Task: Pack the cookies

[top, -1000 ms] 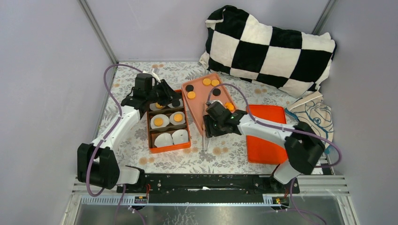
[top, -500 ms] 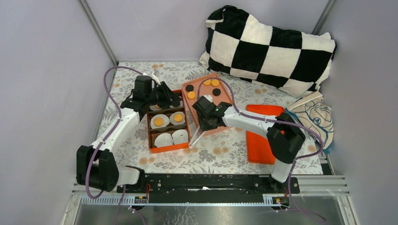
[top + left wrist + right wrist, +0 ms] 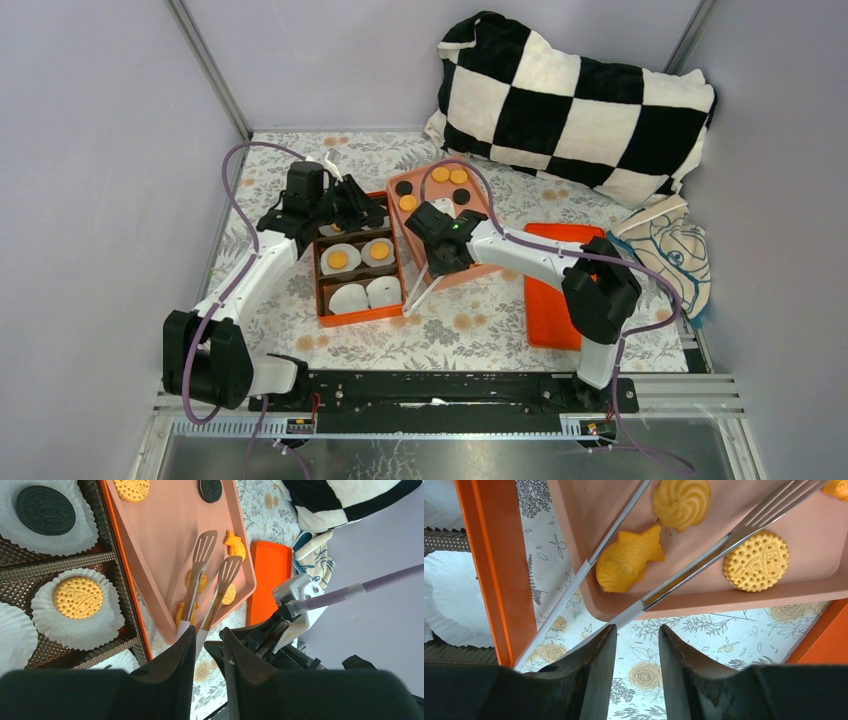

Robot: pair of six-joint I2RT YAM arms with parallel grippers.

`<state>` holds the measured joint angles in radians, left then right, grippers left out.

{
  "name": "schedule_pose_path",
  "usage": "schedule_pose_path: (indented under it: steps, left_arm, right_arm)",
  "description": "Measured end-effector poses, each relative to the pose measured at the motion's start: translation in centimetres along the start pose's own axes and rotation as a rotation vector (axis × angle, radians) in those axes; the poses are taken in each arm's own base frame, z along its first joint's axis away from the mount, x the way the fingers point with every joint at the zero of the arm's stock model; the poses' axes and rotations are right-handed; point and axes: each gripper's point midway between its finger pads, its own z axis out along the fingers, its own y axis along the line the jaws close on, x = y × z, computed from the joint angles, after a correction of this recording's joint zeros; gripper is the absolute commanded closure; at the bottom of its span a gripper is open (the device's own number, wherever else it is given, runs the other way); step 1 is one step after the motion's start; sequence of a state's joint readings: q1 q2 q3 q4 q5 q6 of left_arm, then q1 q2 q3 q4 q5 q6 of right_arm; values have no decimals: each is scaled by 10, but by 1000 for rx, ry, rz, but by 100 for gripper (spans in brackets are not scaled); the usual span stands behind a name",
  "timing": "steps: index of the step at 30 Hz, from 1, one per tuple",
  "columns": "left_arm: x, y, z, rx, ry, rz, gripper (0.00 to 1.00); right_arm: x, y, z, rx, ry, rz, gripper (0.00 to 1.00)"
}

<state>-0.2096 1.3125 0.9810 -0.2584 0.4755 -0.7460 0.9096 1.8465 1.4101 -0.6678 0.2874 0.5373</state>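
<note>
Golden and black cookies (image 3: 440, 175) lie on the pink tray (image 3: 432, 193). In the right wrist view a fish-shaped cookie (image 3: 629, 560), a swirl (image 3: 681, 502) and a round one (image 3: 756, 560) sit near the tray's edge. The orange box (image 3: 358, 318) holds white paper cups, three with golden cookies (image 3: 338, 259); the left wrist view also shows a black cookie (image 3: 45, 510) in a cup. Metal tongs (image 3: 422, 288) lean from the tray to the cloth. My right gripper (image 3: 440, 262) (image 3: 636, 630) hovers open just behind them. My left gripper (image 3: 360, 212) (image 3: 207, 632) stands narrowly open over the box's far end, empty.
An orange lid (image 3: 555, 300) lies right of the tray. A checkered pillow (image 3: 580, 100) fills the back right, with a printed cloth bag (image 3: 665, 250) in front of it. Floral cloth covers the table.
My right arm has turned slightly and its jaws have narrowed. The tongs' handle end has swung to the left and the tray has stayed in place. The left arm is still.
</note>
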Motion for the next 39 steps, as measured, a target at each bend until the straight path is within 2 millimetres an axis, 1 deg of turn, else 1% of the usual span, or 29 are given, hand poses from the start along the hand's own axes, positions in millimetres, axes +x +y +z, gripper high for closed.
schedule_pose_path:
  steps: [4, 8, 12, 15, 18, 23, 29, 33, 39]
  left_arm:
    - [0, 0, 0, 0, 1, 0, 69]
    - [0, 0, -1, 1, 0, 2, 69]
    - [-1, -3, -3, 7, -6, 10, 69]
    - [-1, -4, -4, 8, -8, 11, 69]
    - [-1, -4, -4, 9, -8, 11, 69]
    - [-1, -3, -4, 8, -8, 15, 69]
    - [-1, -3, -4, 8, -7, 18, 69]
    - [-1, -3, -4, 8, -7, 19, 69]
    - [0, -4, -4, 13, -3, 19, 69]
  right_arm:
    - [0, 1, -6, -16, -4, 8, 57]
    - [4, 9, -19, -70, -8, 5, 60]
    - [12, 32, -33, -148, -9, -35, 61]
    - [24, 51, -38, -197, 8, -85, 61]
    - [32, 67, -37, -232, 29, -122, 61]
    - [43, 83, -30, -268, 63, -166, 61]
    - [46, 107, -41, -344, 64, -219, 60]
    - [50, 109, -37, -346, 78, -222, 59]
    - [61, 99, -32, -314, 111, -228, 59]
